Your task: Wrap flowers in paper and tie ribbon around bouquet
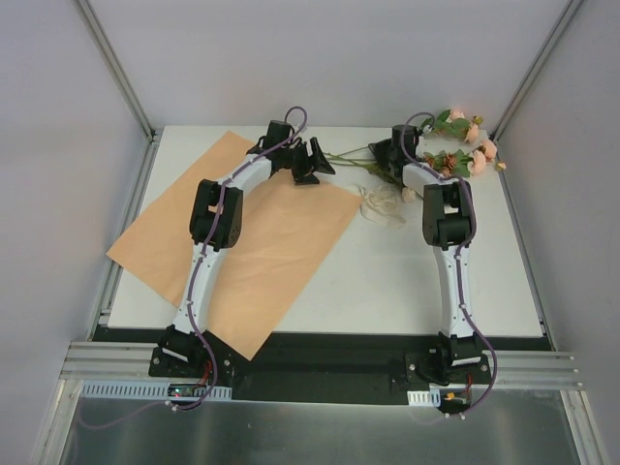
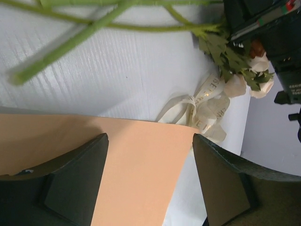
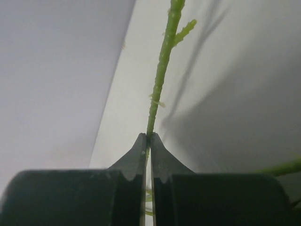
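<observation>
Right gripper [image 3: 147,136]: its two black fingers are pressed tight together. They pinch one thin green stem [image 3: 162,61] at about 1 o'clock on the white table [image 1: 387,281].
Step in hand: I think it is picking up the flowers to carry them over to the paper.
How to do it well: lift slowly so the long stems do not drag or catch the ribbon. Only one stem shows in the pinch, so watch that the other roses come along too. Move toward 9 o'clock and lay the stems down on the paper.
Paper [image 1: 262,252]: a big flat sheet with its orange-tan side up. It covers the table from 7 to 11 o'clock, and its near corner pokes out past the near edge.
Left gripper [image 1: 315,163]: its fingers are spread wide and hold nothing. It hangs over the paper's far-right edge, at about 12 o'clock.
Ribbon [image 1: 383,205]: a soft cream strip in a loose heap. It lies just beside the paper's right corner, a bit toward 2 o'clock from the middle.
Flowers [image 1: 465,145]: small fake roses in pink, peach and white, with green leaves. The blooms lie in the far corner at 1 o'clock, and their stems point toward 9 o'clock.
</observation>
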You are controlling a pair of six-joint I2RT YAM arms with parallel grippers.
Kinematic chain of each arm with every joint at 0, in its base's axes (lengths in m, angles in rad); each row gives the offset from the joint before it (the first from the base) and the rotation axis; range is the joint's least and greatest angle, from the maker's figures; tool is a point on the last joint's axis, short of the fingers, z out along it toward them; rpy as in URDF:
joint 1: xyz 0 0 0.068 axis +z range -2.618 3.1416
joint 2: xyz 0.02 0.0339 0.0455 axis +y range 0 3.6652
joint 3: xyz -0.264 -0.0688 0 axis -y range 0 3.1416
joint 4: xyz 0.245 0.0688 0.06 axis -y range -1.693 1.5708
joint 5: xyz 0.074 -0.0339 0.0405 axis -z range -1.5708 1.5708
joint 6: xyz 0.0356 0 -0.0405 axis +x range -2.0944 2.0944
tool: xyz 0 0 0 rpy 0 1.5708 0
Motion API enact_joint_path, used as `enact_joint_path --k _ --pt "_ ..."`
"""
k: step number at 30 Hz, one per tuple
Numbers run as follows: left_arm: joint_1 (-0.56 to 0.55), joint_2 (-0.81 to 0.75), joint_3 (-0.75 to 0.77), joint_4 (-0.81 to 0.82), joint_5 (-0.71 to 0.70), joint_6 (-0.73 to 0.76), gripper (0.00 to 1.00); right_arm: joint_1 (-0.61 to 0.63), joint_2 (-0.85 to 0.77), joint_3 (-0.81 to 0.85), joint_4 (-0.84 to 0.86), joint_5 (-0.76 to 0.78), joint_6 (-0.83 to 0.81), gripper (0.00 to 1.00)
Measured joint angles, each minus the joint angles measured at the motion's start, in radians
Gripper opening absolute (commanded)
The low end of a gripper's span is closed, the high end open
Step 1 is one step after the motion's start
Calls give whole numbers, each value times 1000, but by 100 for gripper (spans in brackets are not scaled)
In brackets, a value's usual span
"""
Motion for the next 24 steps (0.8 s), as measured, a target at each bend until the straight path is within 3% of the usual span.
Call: enact_joint_path --k 6,12,19,24 --pt "0 -79 -6 -97 27 42 82 -22 -35 -76 134 13 -23 1" --pt "1 -407 -131 -147 68 72 84 -42 -242 -250 196 -58 -87 0" --pt "1 -867 -352 -167 129 147 82 -40 -573 -315 191 -359 -301 0" --pt "-1 -1058 -518 -204 161 195 86 23 -825 -443 93 -607 -497 0"
